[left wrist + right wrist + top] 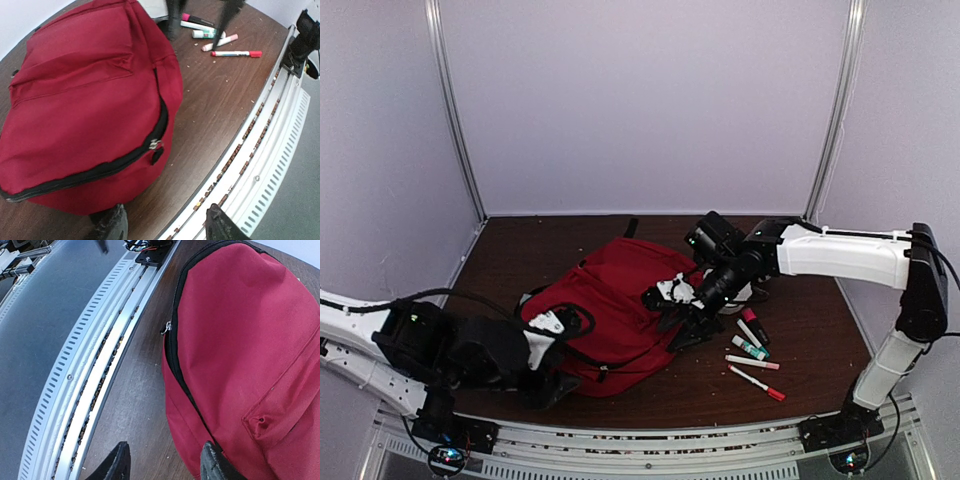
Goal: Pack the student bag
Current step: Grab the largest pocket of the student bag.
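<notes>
The student bag [610, 305] is a large red backpack lying flat mid-table, its black zipper shut as far as it shows. It fills the left part of the left wrist view [85, 100] and the right part of the right wrist view [250, 350]. My left gripper [558, 385] is open and empty at the bag's near edge [165, 230], over the table. A zipper pull [155, 146] is just ahead of it. My right gripper [685, 328] is open and empty at the bag's right side [162, 467]. One of its fingertips [215, 462] is against the bag's zipper seam; the other is over bare table.
Several marker pens [752, 352] lie on the brown table right of the bag and show at the top of the left wrist view [220, 42]. A metal rail [650, 445] runs along the near table edge. Pale walls enclose the table.
</notes>
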